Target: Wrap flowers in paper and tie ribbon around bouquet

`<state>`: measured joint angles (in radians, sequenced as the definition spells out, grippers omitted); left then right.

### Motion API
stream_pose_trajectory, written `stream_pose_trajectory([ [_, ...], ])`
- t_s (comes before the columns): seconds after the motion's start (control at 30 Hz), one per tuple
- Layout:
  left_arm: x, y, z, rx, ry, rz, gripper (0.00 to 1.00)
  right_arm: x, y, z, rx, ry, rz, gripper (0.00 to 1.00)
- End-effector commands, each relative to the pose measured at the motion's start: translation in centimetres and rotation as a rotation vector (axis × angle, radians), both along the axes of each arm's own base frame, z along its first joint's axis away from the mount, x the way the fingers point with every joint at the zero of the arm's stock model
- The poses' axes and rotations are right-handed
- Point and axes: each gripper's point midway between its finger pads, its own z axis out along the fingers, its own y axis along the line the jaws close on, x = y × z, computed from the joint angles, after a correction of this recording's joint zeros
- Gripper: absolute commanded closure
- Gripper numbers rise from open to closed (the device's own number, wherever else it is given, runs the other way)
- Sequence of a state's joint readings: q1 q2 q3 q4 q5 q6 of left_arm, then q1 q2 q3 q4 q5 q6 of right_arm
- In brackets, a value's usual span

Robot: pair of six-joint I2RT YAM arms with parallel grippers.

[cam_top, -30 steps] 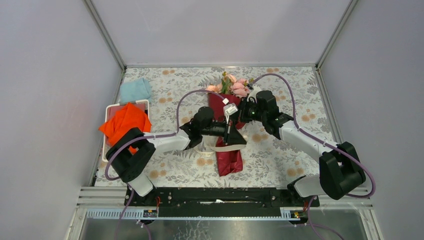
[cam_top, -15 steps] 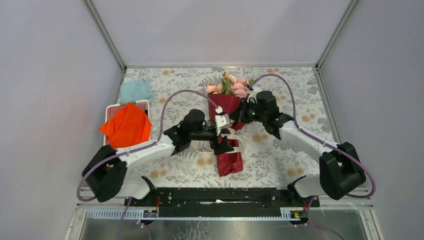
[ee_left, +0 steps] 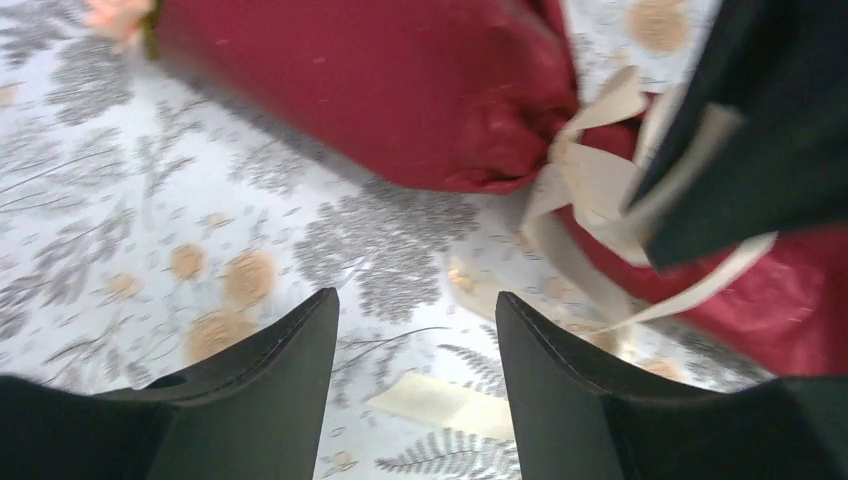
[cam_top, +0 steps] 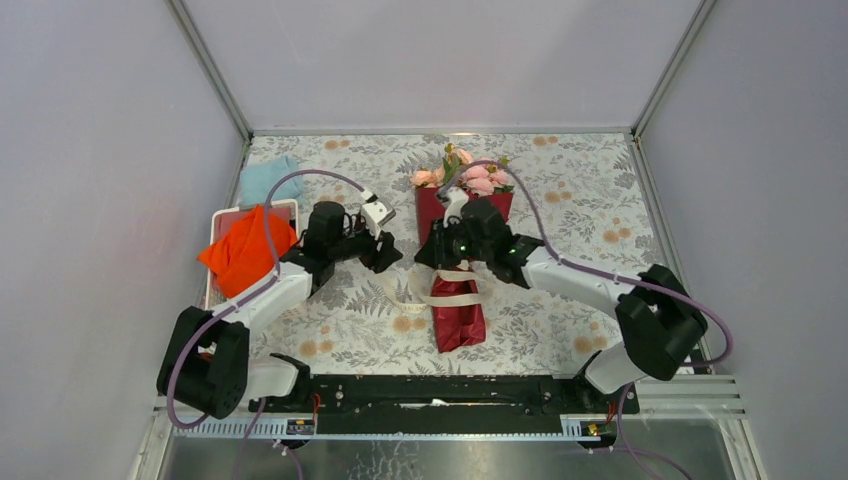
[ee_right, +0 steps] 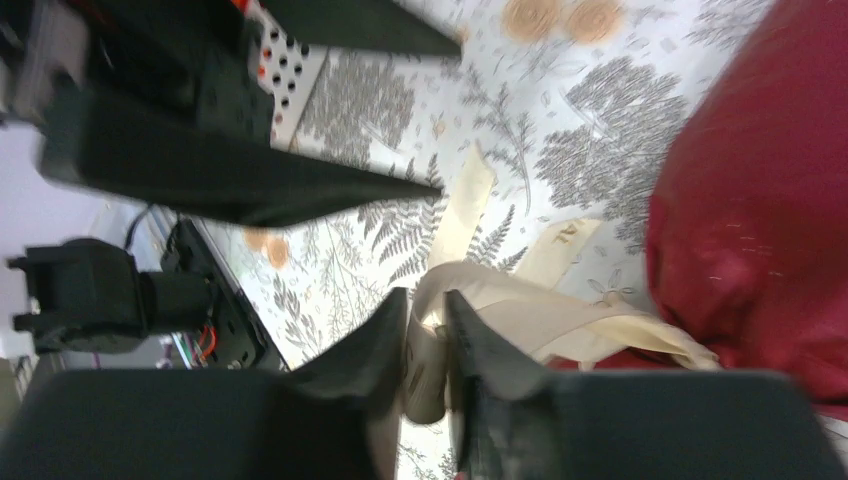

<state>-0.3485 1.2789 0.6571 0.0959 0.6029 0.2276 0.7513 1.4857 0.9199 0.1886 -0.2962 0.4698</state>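
The bouquet point(cam_top: 458, 318) was laid lengthwise on the table point(cam_top: 580, 180). The flowers point(cam_top: 468, 176) were pointed to the far edge and the narrow tail of the paper point(ee_left: 400, 90) was turned toward the arm bases, so that its waist could be reached from both sides. The ribbon point(cam_top: 442, 292) was seen wound around that waist, where the paper was pinched in. A knot or loop was gathered on the left flank, and loose ends were trailed over the tablecloth beside it.

The right claw point(ee_right: 428, 345) was lowered at the left side of the cone. Its fingers were drawn narrow with a strand of the ribbon caught between them, presumably so that the tie would be guarded against slackening. The left claw point(ee_left: 415, 350) was held wide and empty, just clear of the bouquet on its left, with nothing touched; one ribbon end was lying on the table under it.

The wrap was judged done and the tie close to done, though whether the knot was tight could not be told. An orange cloth point(cam_top: 250, 250) and a blue cloth point(cam_top: 268, 180) were placed well apart from the work, at the left edge.
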Motion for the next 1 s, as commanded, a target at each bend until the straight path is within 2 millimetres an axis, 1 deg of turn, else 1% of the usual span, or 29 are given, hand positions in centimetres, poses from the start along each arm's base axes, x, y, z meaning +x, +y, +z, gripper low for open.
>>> stream_pose_trajectory([
  [0.0,4.7,3.2,1.7,0.034,-0.200,0.175,0.35,-1.4,3.6,-0.3,-0.051,-0.112,0.158,0.66],
  [0.03,5.0,3.7,1.6,0.041,-0.205,0.191,0.35,-2.3,4.2,-0.6,-0.069,-0.133,0.226,0.57],
  [0.07,5.2,4.0,1.3,0.048,-0.203,0.198,0.34,-3.1,4.6,-0.8,-0.080,-0.144,0.287,0.51],
  [0.1,5.2,4.3,1.0,0.057,-0.206,0.200,0.33,-3.7,4.8,-0.9,-0.097,-0.154,0.339,0.40],
  [0.13,5.1,4.4,0.8,0.065,-0.212,0.196,0.32,-4.3,4.8,-0.9,-0.116,-0.169,0.388,0.34],
  [0.2,4.9,4.5,0.5,0.077,-0.221,0.182,0.32,-4.9,4.3,-0.1,-0.135,-0.220,0.449,0.24],
  [0.23,4.8,4.4,0.6,0.077,-0.227,0.170,0.32,-4.8,4.1,0.6,-0.142,-0.261,0.461,0.18],
  [0.3,4.5,3.9,0.7,0.075,-0.239,0.126,0.32,-4.9,3.0,0.9,-0.195,-0.304,0.480,0.05],
  [0.33,4.2,3.6,0.8,0.074,-0.249,0.096,0.32,-4.9,2.5,1.1,-0.219,-0.311,0.485,0.01],
  [0.37,3.7,3.3,0.8,0.073,-0.253,0.059,0.34,-4.8,2.0,1.4,-0.246,-0.323,0.485,0.01],
  [0.4,3.2,2.7,1.2,0.068,-0.264,0.007,0.37,-4.4,1.4,2.1,-0.268,-0.340,0.465,0.01],
  [0.43,2.5,2.0,1.5,0.071,-0.279,-0.054,0.43,-3.8,0.8,2.7,-0.272,-0.345,0.435,0.00],
  [0.47,1.8,1.1,2.0,0.084,-0.315,-0.122,0.52,-2.5,-0.4,3.2,-0.260,-0.323,0.385,0.01],
  [0.5,1.1,0.3,2.4,0.096,-0.340,-0.173,0.60,-1.2,-1.8,3.2,-0.240,-0.284,0.334,0.04],
  [0.53,-0.1,-1.2,2.9,0.101,-0.369,-0.248,0.71,-0.1,-3.1,2.7,-0.220,-0.227,0.289,0.12],
  [0.57,-1.2,-2.3,3.2,0.101,-0.384,-0.313,0.80,0.9,-4.4,1.7,-0.212,-0.157,0.239,0.22],
  [0.6,-2.4,-3.3,3.4,0.100,-0.394,-0.374,0.87,1.5,-5.3,0.5,-0.226,-0.089,0.207,0.37],
  [0.63,-3.8,-4.4,3.5,0.095,-0.397,-0.435,0.90,1.9,-5.9,-0.6,-0.252,-0.044,0.194,0.48],
  [0.67,-4.9,-5.3,3.4,0.092,-0.405,-0.485,0.91,2.0,-6.0,-1.2,-0.277,-0.024,0.201,0.54],
  [0.73,-7.0,-6.6,2.4,0.101,-0.399,-0.570,0.90,2.4,-6.2,-2.8,-0.312,0.003,0.213,0.55],
  [0.77,-7.5,-7.1,2.0,0.107,-0.406,-0.596,0.86,2.7,-6.2,-3.4,-0.319,0.009,0.210,0.56],
  [0.8,-7.8,-7.7,1.6,0.110,-0.408,-0.605,0.81,2.9,-6.1,-3.8,-0.324,0.016,0.213,0.56],
  [0.83,-7.3,-8.4,1.6,0.105,-0.432,-0.595,0.75,3.0,-6.0,-4.2,-0.328,0.029,0.216,0.57],
  [0.87,-6.9,-8.9,1.1,0.111,-0.438,-0.582,0.69,3.1,-6.0,-4.9,-0.345,0.031,0.237,0.56],
  [0.93,-5.9,-9.5,0.4,0.121,-0.460,-0.546,0.62,3.2,-6.0,-5.5,-0.353,0.042,0.247,0.57],
  [0.97,-5.6,-9.8,0.1,0.126,-0.475,-0.537,0.60,3.1,-5.9,-5.7,-0.352,0.047,0.253,0.57],
])
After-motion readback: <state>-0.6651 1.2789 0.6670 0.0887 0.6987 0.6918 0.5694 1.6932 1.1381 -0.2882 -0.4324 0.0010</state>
